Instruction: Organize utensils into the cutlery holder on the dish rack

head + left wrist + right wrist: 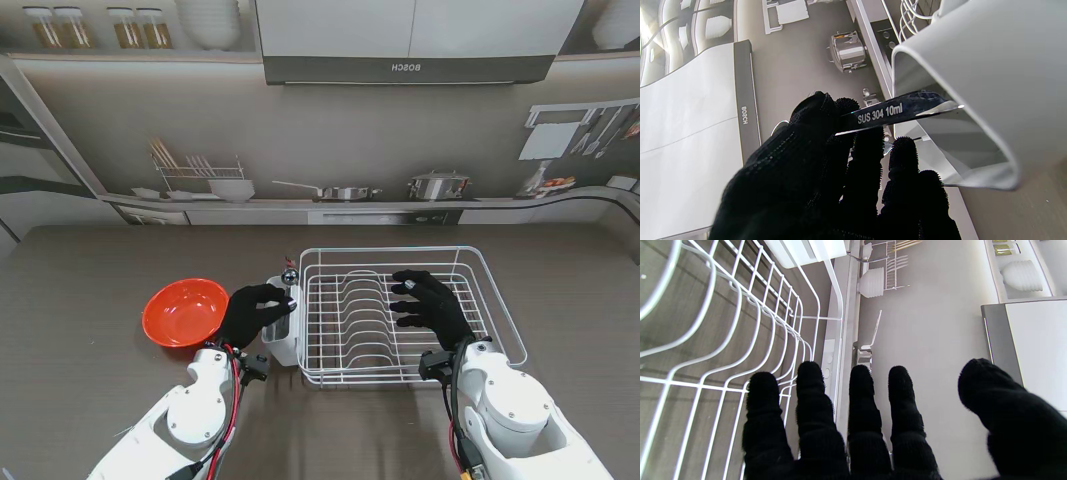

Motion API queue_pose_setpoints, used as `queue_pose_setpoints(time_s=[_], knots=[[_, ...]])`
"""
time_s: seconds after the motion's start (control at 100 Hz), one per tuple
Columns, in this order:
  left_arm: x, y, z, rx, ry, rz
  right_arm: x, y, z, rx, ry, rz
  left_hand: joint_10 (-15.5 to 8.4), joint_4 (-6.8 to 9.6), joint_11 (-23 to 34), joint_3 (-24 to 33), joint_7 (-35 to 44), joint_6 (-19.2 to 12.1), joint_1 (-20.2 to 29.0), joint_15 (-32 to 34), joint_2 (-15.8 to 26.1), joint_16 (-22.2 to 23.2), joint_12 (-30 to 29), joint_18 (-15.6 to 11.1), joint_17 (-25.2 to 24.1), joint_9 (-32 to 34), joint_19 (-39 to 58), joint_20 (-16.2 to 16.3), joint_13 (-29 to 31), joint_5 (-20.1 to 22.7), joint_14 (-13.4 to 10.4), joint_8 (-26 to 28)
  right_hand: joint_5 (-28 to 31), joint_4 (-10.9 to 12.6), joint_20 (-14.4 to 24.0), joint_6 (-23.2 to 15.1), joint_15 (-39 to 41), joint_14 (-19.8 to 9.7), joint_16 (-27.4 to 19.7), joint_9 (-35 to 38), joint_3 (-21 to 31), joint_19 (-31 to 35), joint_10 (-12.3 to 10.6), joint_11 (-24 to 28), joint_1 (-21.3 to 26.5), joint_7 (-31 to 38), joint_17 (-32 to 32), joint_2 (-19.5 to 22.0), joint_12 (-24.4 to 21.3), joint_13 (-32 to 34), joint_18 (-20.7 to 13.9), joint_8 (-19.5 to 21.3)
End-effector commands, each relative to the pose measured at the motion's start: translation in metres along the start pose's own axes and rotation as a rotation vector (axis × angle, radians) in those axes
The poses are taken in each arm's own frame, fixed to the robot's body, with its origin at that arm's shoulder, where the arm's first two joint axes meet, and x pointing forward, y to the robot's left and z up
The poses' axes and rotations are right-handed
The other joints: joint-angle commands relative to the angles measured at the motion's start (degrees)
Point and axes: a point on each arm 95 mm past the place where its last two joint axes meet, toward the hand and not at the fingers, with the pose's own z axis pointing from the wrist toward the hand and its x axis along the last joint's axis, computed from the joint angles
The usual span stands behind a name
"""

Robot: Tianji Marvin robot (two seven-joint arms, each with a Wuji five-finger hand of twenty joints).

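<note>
— Grey-brown wood-grain tabletop (90,400) is seen before a printed kitchen backdrop (380,130); where is the steel measuring spoon (897,111)?

— Pinched in the black-gloved left hand (255,313), apparently at the white plastic cutlery holder's (973,76) mouth. The right hand (430,305) is spread over the white wire dish rack (500,300).

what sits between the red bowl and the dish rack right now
In the stand view, the left hand, shut on a steel utensil, and the white cutlery holder lie between the red bowl and the dish rack.
</note>
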Motion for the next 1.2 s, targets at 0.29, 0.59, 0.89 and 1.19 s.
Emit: queue_pose_setpoints(time_s=[0.29,0.59,0.89,1.19], knots=[[-0.0061,0.0074,-0.0061,-0.03,-0.049,0.013,0.0005,-0.0041,-0.0017,0.016,0.003,0.009,-0.93,0.81,-0.51,-0.61,-1.79,-3.04,5.68,-1.33,1.7,0.06,0.11,4.28,-0.93,-2.01,-4.51,0.69,-2.12,-0.11,0.14,0.85,0.76,0.78,-0.24,-0.33,0.48,0.18,0.47,0.74,-1.05,0.08,0.24,-0.43,-1.33,-0.6,0.33,1.12,-0.07,1.75,1.29,-1.25],[-0.0081,0.0072,-0.0064,-0.035,-0.057,0.02,0.0007,-0.004,-0.0017,0.016,0.003,0.01,-1.17,0.59,-0.18,-0.52,-2.41,-2.43,5.11,-1.43,1.07,0.04,-0.2,4.09,-0.93,-2.48,-4.67,0.75,-2.23,-0.61,-0.02,0.93,0.81,0.79,-0.25,-0.4,0.49,0.23,0.48,0.76,-1.09,0.08,0.26,-0.43,-1.34,-0.58,0.31,1.1,-0.06,1.78,1.32,-1.25],[-0.01,0.006,-0.007,-0.049,-0.057,0.038,0.0012,-0.0033,-0.0015,0.012,0.005,0.01,-0.93,0.3,2.73,-0.62,-5.05,-3.14,2.87,-1.98,-0.83,-0.1,-3.02,3.95,-1.09,-5.67,-5.13,0.81,-2.93,-2.34,-0.4,1.72,0.8,0.78,-0.24,-0.4,0.48,0.22,0.47,0.7,-1.13,0.1,0.23,-0.47,-1.39,-0.6,0.37,1.12,-0.07,1.76,1.35,-1.25],[-0.0113,0.004,-0.0101,-0.051,-0.055,0.053,0.0009,-0.0031,-0.0015,0.013,0.005,0.009,-0.66,0.2,4.3,-1.44,-6.66,-3.23,0.72,-2.9,-1.71,-0.38,-8.55,3.85,-1.47,-8.04,-6.04,0.63,-3.6,-3.25,-0.56,2.58,0.81,0.78,-0.26,-0.41,0.51,0.23,0.48,0.75,-1.13,0.08,0.24,-0.46,-1.38,-0.63,0.33,1.15,-0.06,1.82,1.27,-1.26]])
